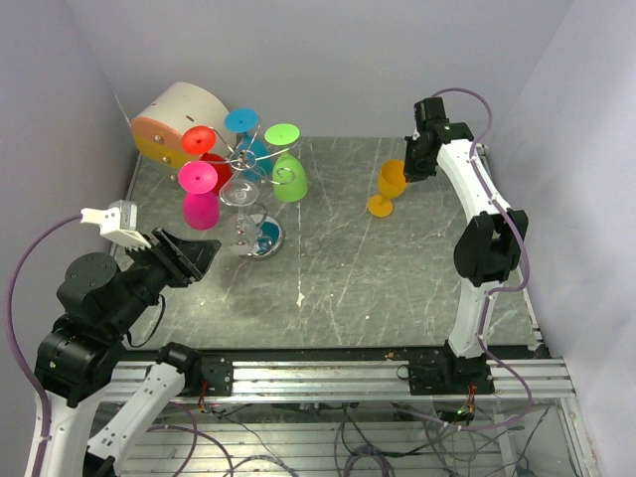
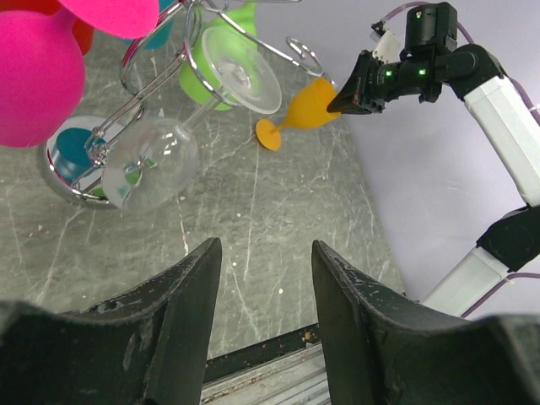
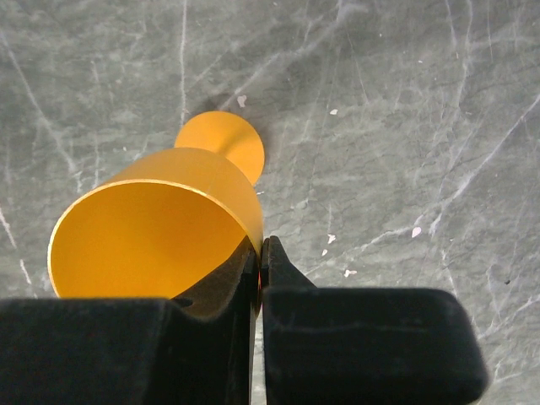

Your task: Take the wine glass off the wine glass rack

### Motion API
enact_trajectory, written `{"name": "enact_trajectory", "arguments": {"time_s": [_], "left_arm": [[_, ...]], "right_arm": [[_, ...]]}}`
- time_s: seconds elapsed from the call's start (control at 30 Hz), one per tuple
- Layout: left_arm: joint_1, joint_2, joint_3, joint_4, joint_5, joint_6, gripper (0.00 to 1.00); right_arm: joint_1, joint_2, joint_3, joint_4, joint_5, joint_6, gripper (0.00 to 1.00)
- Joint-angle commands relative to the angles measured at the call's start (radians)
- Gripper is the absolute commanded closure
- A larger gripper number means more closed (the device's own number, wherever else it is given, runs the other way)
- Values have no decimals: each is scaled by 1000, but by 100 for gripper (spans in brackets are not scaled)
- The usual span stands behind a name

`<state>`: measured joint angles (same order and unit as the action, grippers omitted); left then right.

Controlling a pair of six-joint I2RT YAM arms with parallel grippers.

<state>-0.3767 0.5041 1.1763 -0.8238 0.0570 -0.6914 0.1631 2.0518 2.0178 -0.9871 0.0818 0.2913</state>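
The silver wire wine glass rack [image 1: 254,164] stands at the back left on its round chrome base [image 1: 260,237]. Pink [image 1: 200,194], red [image 1: 202,142], blue [image 1: 243,123], green [image 1: 286,171] and clear [image 1: 241,194] glasses hang on it. My right gripper [image 1: 409,167] is shut on the rim of an orange wine glass [image 1: 388,186], one finger inside the bowl, and the glass's foot rests on the table, tilted [image 3: 160,228]. My left gripper [image 2: 266,261] is open and empty, near the rack's front left [image 1: 204,253]. The orange glass also shows in the left wrist view [image 2: 308,110].
A big beige drum with an orange face [image 1: 174,121] lies behind the rack at the back left. The grey marbled table [image 1: 397,278] is enclosed by pale walls, with a metal rail [image 1: 378,378] along its near edge.
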Motion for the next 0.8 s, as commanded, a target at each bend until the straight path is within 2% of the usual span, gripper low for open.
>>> {"name": "enact_trajectory", "arguments": {"time_s": [0.0, 0.23, 0.37, 0.5, 0.53, 0.6, 0.63, 0.77], "left_arm": [[-3, -25, -20, -23, -25, 3, 43], [-4, -43, -25, -37, -36, 2, 43], [-4, -52, -35, -36, -39, -4, 43], [-4, -54, -45, -29, -34, -8, 43], [-3, -52, -46, -28, -32, -8, 43], [-4, -48, -47, -25, -25, -10, 43], [-4, -46, -47, -22, -23, -11, 43], [-4, -42, -47, -14, -25, -16, 44]], "right_arm": [[-6, 26, 0, -11, 44, 0, 100], [-2, 9, -12, 4, 110, 12, 99], [1, -41, -1, 10, 110, 22, 83], [5, -127, 11, 34, 55, 38, 75], [5, -143, 15, 40, 30, 42, 74], [5, -172, 29, 52, -22, 50, 59], [5, -184, 35, 63, -65, 54, 57], [13, -236, 22, 182, -332, 103, 55]]}}
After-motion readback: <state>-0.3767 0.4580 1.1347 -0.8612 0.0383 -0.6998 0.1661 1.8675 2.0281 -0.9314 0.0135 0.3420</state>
